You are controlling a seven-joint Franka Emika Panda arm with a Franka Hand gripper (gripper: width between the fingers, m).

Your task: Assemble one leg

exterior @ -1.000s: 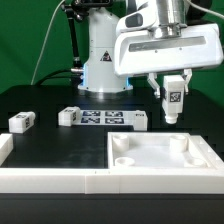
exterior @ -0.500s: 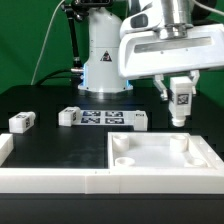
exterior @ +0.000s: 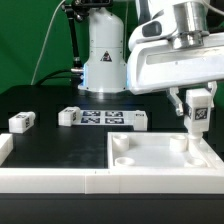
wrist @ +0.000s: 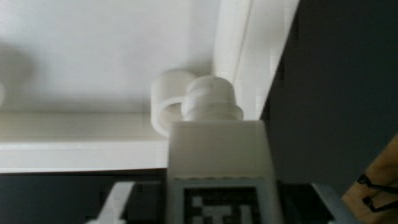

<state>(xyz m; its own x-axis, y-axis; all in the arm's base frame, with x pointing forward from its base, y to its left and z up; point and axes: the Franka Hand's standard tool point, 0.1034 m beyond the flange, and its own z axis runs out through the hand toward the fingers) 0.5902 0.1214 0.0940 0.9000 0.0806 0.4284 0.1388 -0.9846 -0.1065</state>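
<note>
My gripper is shut on a white leg with a black-and-white tag, held upright. It hangs over the far corner at the exterior view's right of the large white square panel. In the wrist view the leg fills the middle, its tip just to the right of a round corner socket of the panel. Other legs lie on the table: one at the exterior view's left, one and one at the ends of the marker board.
A low white rail runs along the front of the table in the exterior view, with a short piece at its left end. The robot's base stands behind the marker board.
The gripper has carried the leg toward the exterior view's right and a little lower, from over the table behind the panel to over the panel's far corner.
</note>
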